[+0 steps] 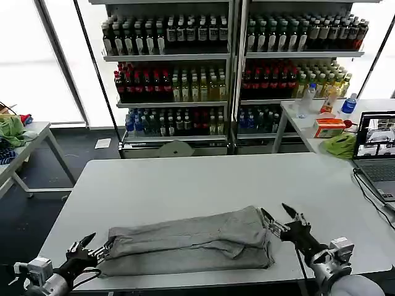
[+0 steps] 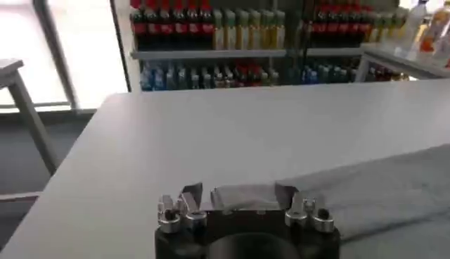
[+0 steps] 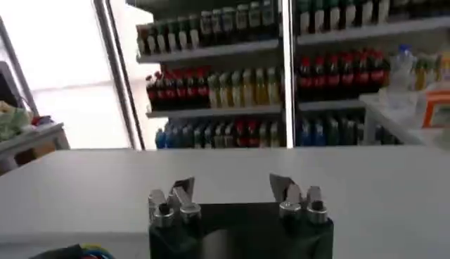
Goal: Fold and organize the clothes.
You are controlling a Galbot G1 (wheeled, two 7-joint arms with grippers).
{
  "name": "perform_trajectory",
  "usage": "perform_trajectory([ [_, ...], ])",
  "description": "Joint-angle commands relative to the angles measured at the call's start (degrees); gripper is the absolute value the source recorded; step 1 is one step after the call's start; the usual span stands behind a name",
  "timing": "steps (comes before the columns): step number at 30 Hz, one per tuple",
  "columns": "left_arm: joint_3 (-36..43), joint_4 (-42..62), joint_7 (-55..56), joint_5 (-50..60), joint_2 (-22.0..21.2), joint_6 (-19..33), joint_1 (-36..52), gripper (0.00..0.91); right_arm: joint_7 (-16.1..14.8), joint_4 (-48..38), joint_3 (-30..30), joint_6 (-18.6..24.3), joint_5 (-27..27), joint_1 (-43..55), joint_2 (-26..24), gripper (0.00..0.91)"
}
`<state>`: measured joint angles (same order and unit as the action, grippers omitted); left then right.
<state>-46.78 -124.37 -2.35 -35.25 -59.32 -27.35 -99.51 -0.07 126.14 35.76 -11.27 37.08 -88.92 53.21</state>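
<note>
Both grippers, left (image 1: 92,246) and right (image 1: 278,217), sit spread at opposite ends of the folded shirt (image 1: 191,246), whose long axis runs between them.

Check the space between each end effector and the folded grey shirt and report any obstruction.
Nothing visible stands in the way. The left end effector sits open at the folded grey shirt's left end, the right end effector open at its right end, with bare table around.

shelves (image 1: 228,68) of bottled drinks | bright windows (image 1: 24,55) | dark floor (image 1: 80,154) | side table (image 1: 28,145)
</note>
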Motion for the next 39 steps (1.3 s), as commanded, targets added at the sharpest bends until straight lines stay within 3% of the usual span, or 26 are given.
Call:
perform_trajectory([
  [1, 4.1, 2.3, 3.8, 9.3, -14.9, 11.2, -1.3, 0.907, -3.9, -2.0, 1.5, 15.2, -7.6, -0.5, 0.4, 0.907],
  [8, 7.1, 3.9, 4.4, 9.6, -18.5, 13.1, -1.5, 0.907, -4.2, -4.3, 1.4, 14.5, -4.9, 0.1, -0.9, 0.907],
  [10, 7.1, 3.9, 3.9, 8.3, -18.6, 12.7, -1.2, 0.756, -4.1, -4.4, 1.2, 14.1, -4.0, 0.4, -0.9, 0.907],
  [11, 7.1, 4.3, 3.6, 8.3, -18.5, 12.6, -0.8, 0.605, -4.0, -4.5, 1.1, 14.0, -3.4, 0.7, -0.8, 0.907],
  [14, 7.5, 5.9, 3.5, 7.6, -18.5, 12.1, 0.2, 0.322, -3.8, -4.3, 1.1, 13.1, -1.5, 1.1, -1.0, 0.907],
  [16, 7.9, 6.5, 3.6, 6.1, -18.5, 11.2, 0.8, 0.232, -3.9, -4.3, 1.2, 13.1, -1.4, 1.3, -1.1, 0.907],
  [17, 8.3, 6.9, 3.6, 6.1, -18.6, 11.0, 1.1, 0.131, -3.9, -4.3, 1.2, 13.1, -1.4, 1.3, -1.2, 0.907],
  [24, 8.4, 9.5, 3.5, 2.6, -18.9, 10.3, 1.8, 0.0, -3.5, -2.6, 1.5, 11.7, 2.0, 0.7, -1.1, 0.907],
  [39, 9.3, 9.3, 2.2, 1.3, -19.7, 11.1, 3.2, 0.0, -2.9, -1.3, 1.3, 10.1, 2.6, 1.5, -0.7, 0.907],
])
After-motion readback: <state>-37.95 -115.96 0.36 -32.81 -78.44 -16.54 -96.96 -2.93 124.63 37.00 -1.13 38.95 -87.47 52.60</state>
